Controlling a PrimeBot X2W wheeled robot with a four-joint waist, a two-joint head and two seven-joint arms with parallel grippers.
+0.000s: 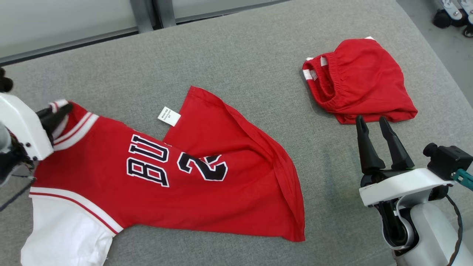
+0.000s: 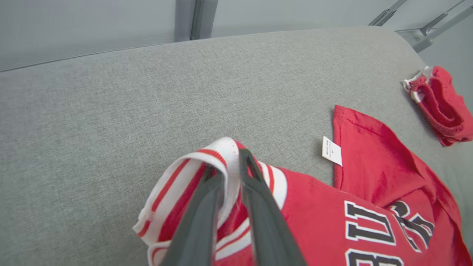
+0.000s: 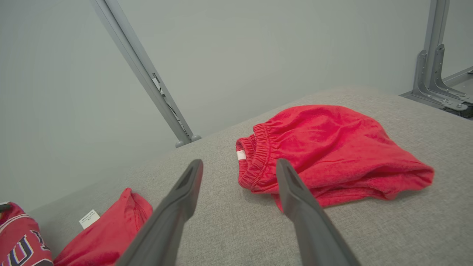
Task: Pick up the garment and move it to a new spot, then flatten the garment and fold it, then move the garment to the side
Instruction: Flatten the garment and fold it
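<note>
A red jersey (image 1: 207,173) with black-and-white lettering and white sleeves lies spread across the grey cushion, its lower corner folded over so a white tag (image 1: 169,116) shows. My left gripper (image 1: 59,111) is partly open around the jersey's red-and-white striped collar (image 2: 218,159) at the far left, with the trim between its dark fingers (image 2: 258,195). My right gripper (image 1: 373,123) is open above the cushion, just short of the red shorts (image 1: 362,81), with nothing between its fingers (image 3: 184,192).
Crumpled red shorts (image 3: 332,151) with an elastic waistband lie at the back right of the grey cushion (image 1: 240,55). A pale wall with metal struts (image 3: 147,77) runs behind. Wheeled equipment (image 1: 452,16) stands on the floor beyond the cushion's right edge.
</note>
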